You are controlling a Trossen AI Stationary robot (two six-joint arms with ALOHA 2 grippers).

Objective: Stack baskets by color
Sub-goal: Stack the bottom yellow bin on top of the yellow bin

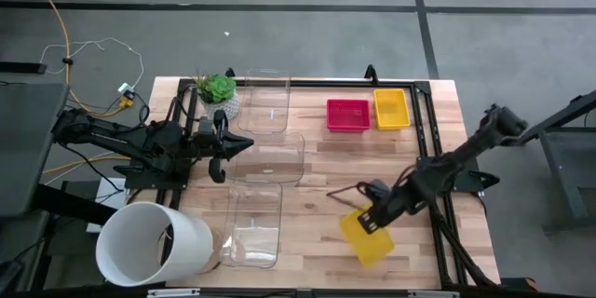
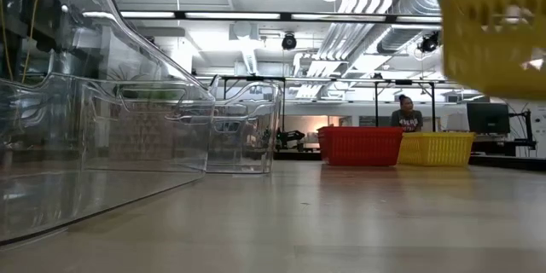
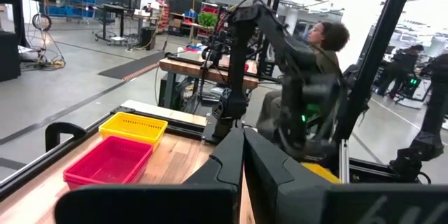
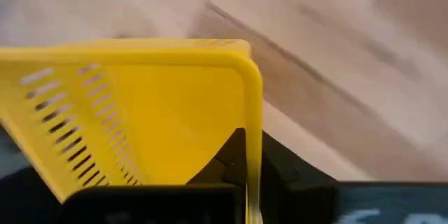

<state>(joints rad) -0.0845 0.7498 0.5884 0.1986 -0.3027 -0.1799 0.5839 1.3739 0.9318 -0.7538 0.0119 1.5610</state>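
A yellow basket (image 1: 366, 238) hangs near the table's near right part, lifted off the wood, with my right gripper (image 1: 374, 217) shut on it; the low view shows it (image 2: 499, 38) well above the tabletop. At the far side a red basket (image 1: 347, 115) and a second yellow basket (image 1: 392, 109) rest side by side on their bottoms. My left gripper (image 1: 220, 145) waits shut at the table's left, pointing level toward the right, touching nothing. My right gripper holds the yellow basket by one side wall, at its rim (image 4: 253, 155) next to a corner. One finger (image 4: 225, 162) is inside the basket and the other (image 4: 297, 176) outside. The fingers come steeply from above. The basket hangs tilted, clear of the table.
Three clear plastic bins (image 1: 265, 102), (image 1: 272, 158), (image 1: 253, 225) stand in a row left of centre. A big white cylinder (image 1: 154, 242) lies at the near left corner and a small green plant (image 1: 219, 89) at the far left. A person (image 2: 407, 115) sits beyond the table.
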